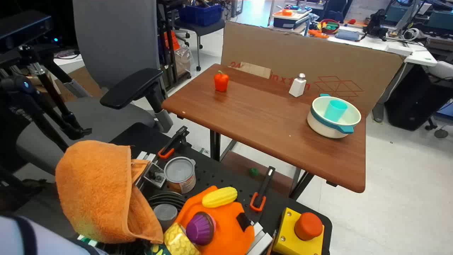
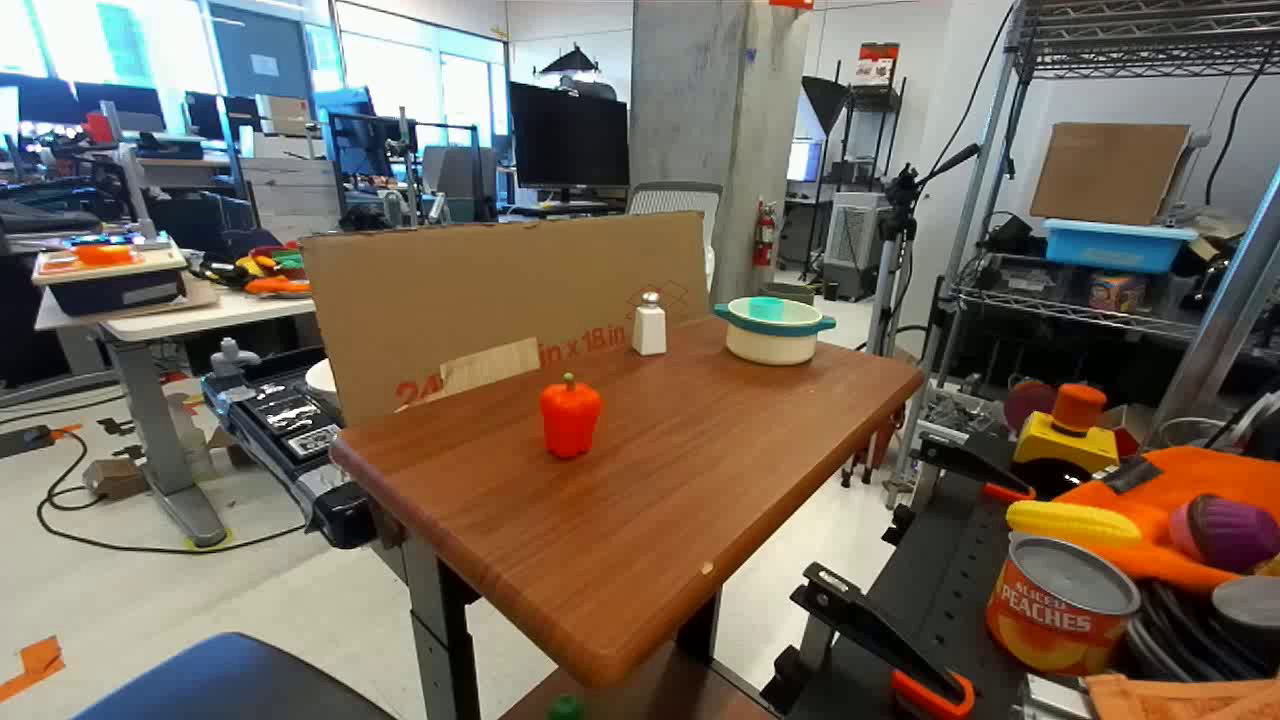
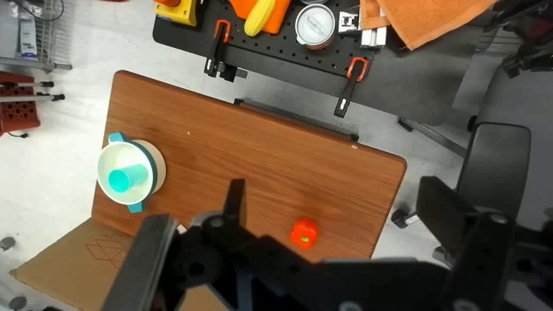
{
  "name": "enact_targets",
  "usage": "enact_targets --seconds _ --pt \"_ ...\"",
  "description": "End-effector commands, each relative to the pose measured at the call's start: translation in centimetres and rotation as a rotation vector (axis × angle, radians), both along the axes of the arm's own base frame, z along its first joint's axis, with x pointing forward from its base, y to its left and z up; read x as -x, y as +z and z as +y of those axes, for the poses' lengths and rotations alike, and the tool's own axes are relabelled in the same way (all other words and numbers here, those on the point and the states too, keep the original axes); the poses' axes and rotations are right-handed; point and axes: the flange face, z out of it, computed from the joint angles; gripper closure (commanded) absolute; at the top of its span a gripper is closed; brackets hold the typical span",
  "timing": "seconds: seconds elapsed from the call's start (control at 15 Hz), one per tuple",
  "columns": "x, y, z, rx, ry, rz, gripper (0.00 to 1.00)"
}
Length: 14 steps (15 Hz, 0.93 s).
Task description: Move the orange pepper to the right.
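Note:
The orange pepper (image 3: 304,233) stands upright on the brown wooden table (image 3: 276,164), its green stem up. In an exterior view the pepper (image 1: 221,81) is near the far left corner of the table. It also shows in an exterior view (image 2: 570,418) near the cardboard side, well apart from the other tabletop things. My gripper (image 3: 335,180) is open and empty high above the table in the wrist view. The pepper shows between its two fingers, nearer the left finger, and is not touched. The gripper is outside both exterior views.
A cream bowl (image 1: 327,129) with teal handles holds a teal cup (image 1: 335,110) at the table's other end. A white shaker (image 1: 297,86) stands by the upright cardboard (image 1: 339,53). A black cart (image 3: 276,60) with a can and orange cloth stands alongside.

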Motion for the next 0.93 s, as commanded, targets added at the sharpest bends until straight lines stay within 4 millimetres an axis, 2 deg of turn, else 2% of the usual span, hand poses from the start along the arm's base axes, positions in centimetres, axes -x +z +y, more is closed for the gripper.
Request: enact_targets --seconds 0.0,0.27,0.4,0.53,0.67,0.87 --pt "0.0 0.1 0.0 0.000 0.000 0.000 0.00" --pt "0.0 0.1 0.0 0.000 0.000 0.000 0.00" --pt "-1.0 -1.0 -0.3 -0.005 -0.028 0.004 0.00" --pt "-2.8 -2.6 -0.6 -0.023 -0.056 -0.001 0.00" --pt "-5.3 -4.6 -0.6 -0.044 -0.093 -0.019 0.00" --pt "-9.3 -8.6 -0.4 -0.053 -0.105 -0.024 0.00"
